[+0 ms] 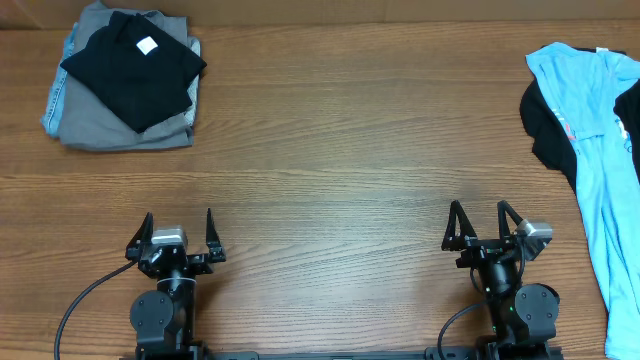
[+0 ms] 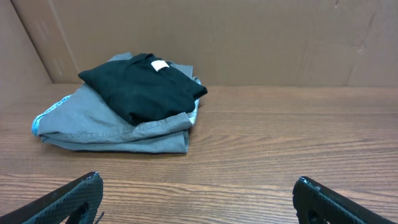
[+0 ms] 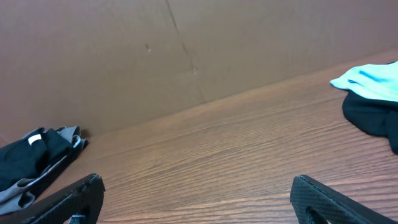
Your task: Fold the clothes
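At the counter's point(image 1: 330, 150) far left sits a folded stack point(image 1: 120, 85), grey garment under black, which looks finished. The left gripper point(image 1: 178, 225) and right gripper point(image 1: 479, 215) rest at the near edge, jaws wide apart and empty. At the far right the light blue T-shirt point(image 1: 600, 150) lies unfolded over a black garment point(image 1: 545, 130), untouched. Its long axis runs far-to-near, and I cannot tell which end is the collar.

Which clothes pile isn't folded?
The right-edge one: light blue T-shirt sprawled loose over a black garment. The far-left stack, black top on grey garment, is neatly folded.
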Robot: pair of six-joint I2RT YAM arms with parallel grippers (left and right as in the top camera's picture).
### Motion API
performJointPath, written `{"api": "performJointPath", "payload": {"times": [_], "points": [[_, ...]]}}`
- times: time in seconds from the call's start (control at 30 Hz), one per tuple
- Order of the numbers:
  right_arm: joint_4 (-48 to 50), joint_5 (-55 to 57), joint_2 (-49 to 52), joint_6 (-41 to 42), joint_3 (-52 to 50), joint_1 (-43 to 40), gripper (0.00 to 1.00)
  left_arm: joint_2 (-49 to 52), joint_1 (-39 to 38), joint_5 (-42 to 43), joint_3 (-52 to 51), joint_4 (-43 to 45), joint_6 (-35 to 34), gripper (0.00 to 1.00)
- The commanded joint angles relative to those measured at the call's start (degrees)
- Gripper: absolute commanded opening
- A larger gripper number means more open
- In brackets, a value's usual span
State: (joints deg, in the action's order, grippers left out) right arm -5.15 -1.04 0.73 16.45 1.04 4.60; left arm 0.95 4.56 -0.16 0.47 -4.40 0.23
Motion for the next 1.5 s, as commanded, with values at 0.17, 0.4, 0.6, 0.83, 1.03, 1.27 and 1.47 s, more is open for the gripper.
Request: {"api": "performJointPath", "payload": {"times": [0.17, 0.4, 0.6, 0.83, 1.03, 1.27, 1.47], "points": [[0.3, 0.6, -0.6, -0.2, -0.6, 0.3, 1.0, -0.7, 0.3, 0.8, -0.2, 0.0, 1.1, 1.0], [0.3, 0.6, -0.6, -0.2, -0.6, 0.3, 1.0, -0.7, 0.3, 0.8, -0.2, 0.0, 1.1, 1.0], [0.3, 0.6, -0.6, -0.2, -0.6, 0.3, 1.0, -0.7, 0.3, 0.8, -0.2, 0.0, 1.1, 1.0], [0.3, 0.6, -0.6, -0.2, -0.6, 0.3, 1.0, -0.7, 0.3, 0.8, -0.2, 0.0, 1.1, 1.0], [0.3, 0.6, -0.6, -0.2, -0.6, 0.3, 1.0, -0.7, 0.3, 0.8, -0.2, 0.0, 1.1, 1.0], [0.3, 0.6, -0.6, -0.2, -0.6, 0.3, 1.0, -0.7, 0.3, 0.8, -0.2, 0.0, 1.1, 1.0], [2.2, -2.0, -0.6, 2.8, -0.6, 0.3, 1.0, -0.7, 0.3, 0.8, -0.2, 0.0, 1.1, 1.0]]}}
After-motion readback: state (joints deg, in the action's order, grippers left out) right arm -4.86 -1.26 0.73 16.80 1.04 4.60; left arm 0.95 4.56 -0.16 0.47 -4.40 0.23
